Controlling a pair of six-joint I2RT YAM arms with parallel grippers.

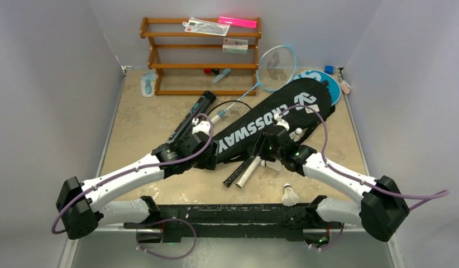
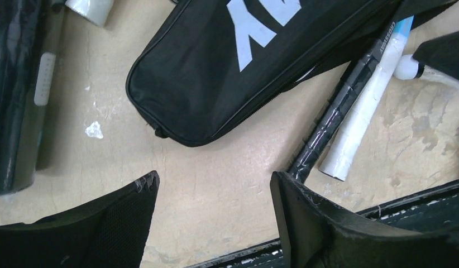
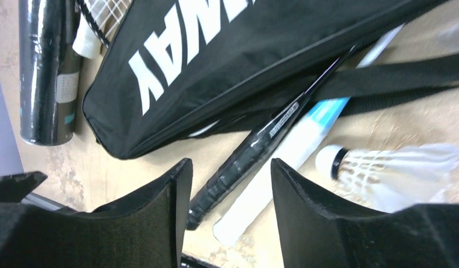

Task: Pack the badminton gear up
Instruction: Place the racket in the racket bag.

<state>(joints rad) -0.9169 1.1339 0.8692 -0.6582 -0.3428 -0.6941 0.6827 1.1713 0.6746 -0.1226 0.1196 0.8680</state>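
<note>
Black "CROSSWAY" racket cover (image 1: 249, 128) lies diagonally on the tabletop (image 1: 143, 117), its upper end overlapping the blue "SPORT" cover (image 1: 334, 89). A black-grip racket handle (image 3: 244, 162) and a white-grip handle (image 3: 297, 142) emerge at its lower edge; possibly from inside, the strap hides the opening. Long black tube (image 1: 191, 117) lies just left of the cover. Two feather shuttlecocks lie beside the handles.

Both arms reach forward and inward. Left end effector (image 2: 215, 178): fingers apart over bare tabletop near the cover's bottom corner. Right end effector (image 3: 232, 164): fingers apart above the black handle's end, not clamped.

Beige stone-look surface, pale walls, wooden rack (image 1: 202, 66) at the far end.
</note>
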